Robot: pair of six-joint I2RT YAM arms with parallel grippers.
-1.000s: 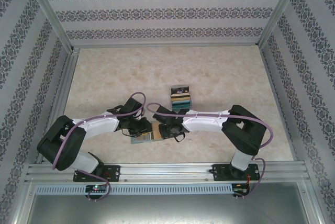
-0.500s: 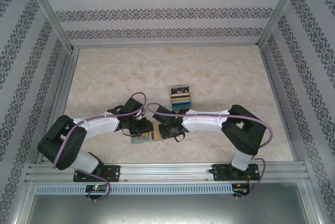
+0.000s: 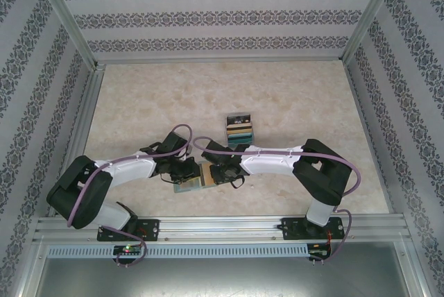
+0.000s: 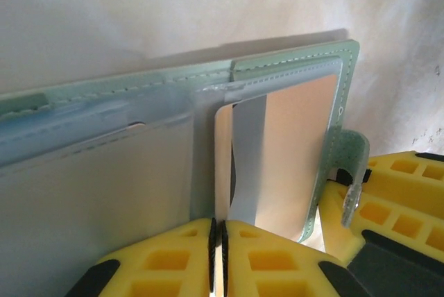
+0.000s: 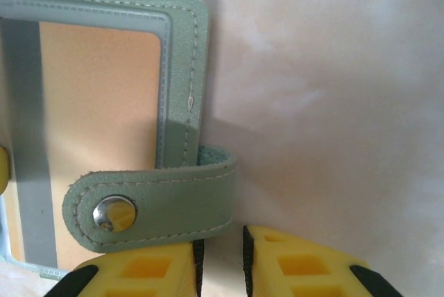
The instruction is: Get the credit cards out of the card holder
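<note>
Reaching inward from their bases at the near edge, both arms stretch low over the table (image 3: 277, 96), forearms almost level. Their wrists meet head-on over the card holder (image 3: 193, 182), which lies open and flat on the near middle of the table.

The left gripper (image 3: 186, 169) sits at the holder's left side and the right gripper (image 3: 218, 172) at its right. A loose stack of credit cards (image 3: 239, 130) lies apart on the far side of the wrists, a dark card at its far end.

From the left wrist, the left gripper (image 4: 216, 252) has its jaws drawn together to a hairline slit. They sit at the near edge of the card holder (image 4: 104, 172), by the crease. A tan-gold card (image 4: 291, 137) with a grey stripe sits in the right panel's clear pocket. Its lower edge is hidden behind the fingers, so I cannot tell whether anything is nipped between them. The strap (image 4: 345, 155) hangs at the panel's right edge, against a yellow finger (image 4: 399, 186) of the right gripper.

From the right wrist, the right gripper (image 5: 220, 262) has its jaws a narrow gap apart, with pale table showing between them. The strap (image 5: 166, 203) and its metal snap (image 5: 114, 214) fold back across the tan-gold card (image 5: 97, 89) and overlap the left fingertip. Whether the strap is held I cannot tell. The holder's (image 5: 184, 54) left part is cut off by the picture's edge.
</note>
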